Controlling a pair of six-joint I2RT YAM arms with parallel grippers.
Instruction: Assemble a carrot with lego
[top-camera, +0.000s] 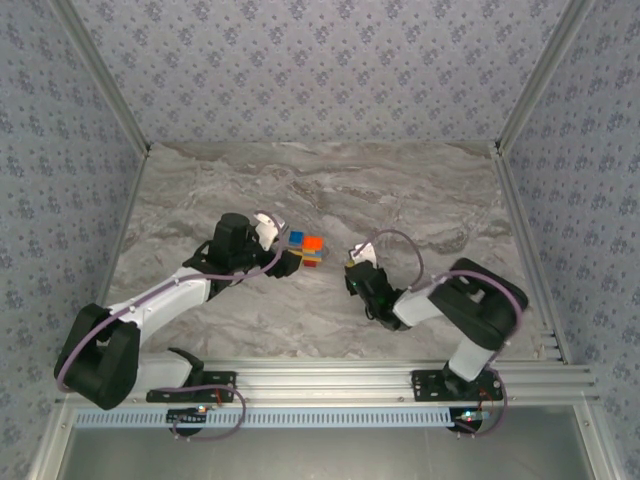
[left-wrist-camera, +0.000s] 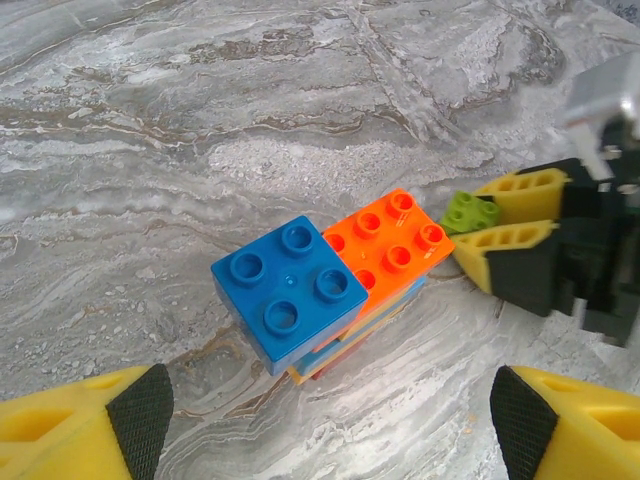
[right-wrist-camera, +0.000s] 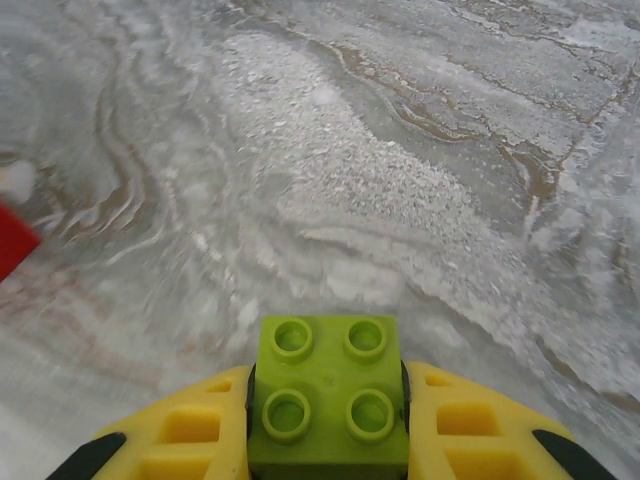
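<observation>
Table (top-camera: 330, 175): far half bare, free passage for either arm up to the back wall (top-camera: 320, 70).
Brick stack (top-camera: 306, 247): mid-table, the one obstacle between the grippers.
Left gripper (top-camera: 291, 262): jaws spread wide, just near-left of the stack, bare surface between its fingers (left-wrist-camera: 95, 425).
Right gripper (top-camera: 352, 264): clamped on a green brick (right-wrist-camera: 328, 405), near the stack's right side, a narrow bare strip between.
Side walls (top-camera: 60, 150) and near rail (top-camera: 330, 372): bound the table.
</observation>
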